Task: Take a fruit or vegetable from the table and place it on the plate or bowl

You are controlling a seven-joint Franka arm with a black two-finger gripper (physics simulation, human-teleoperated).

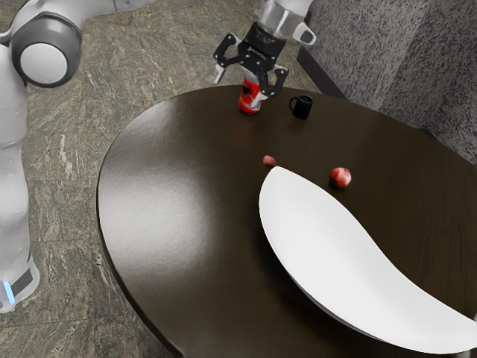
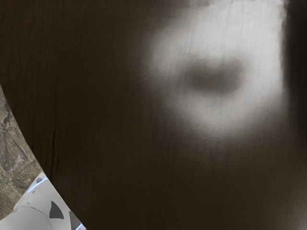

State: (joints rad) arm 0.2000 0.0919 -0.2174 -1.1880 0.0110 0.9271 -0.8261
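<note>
A small red apple (image 1: 340, 177) lies on the dark round table (image 1: 179, 216), just past the far rim of a large white plate (image 1: 350, 261). A smaller reddish fruit (image 1: 269, 160) sits close to the plate's far left tip. My gripper (image 1: 251, 78) hangs at the table's far edge, well away from both fruits. It is open, its fingers spread wide just above a red can (image 1: 250, 99) that stands upright there. The wrist view looks down on dark tabletop (image 2: 96, 96) with a pale blurred patch (image 2: 216, 76) on it.
A black mug (image 1: 301, 107) stands to the exterior view's right of the can. The plate covers the table's near right part. A grey wall rises behind the table at the right. In the wrist view the table edge, stone floor (image 2: 12, 148) and robot base (image 2: 33, 211) appear.
</note>
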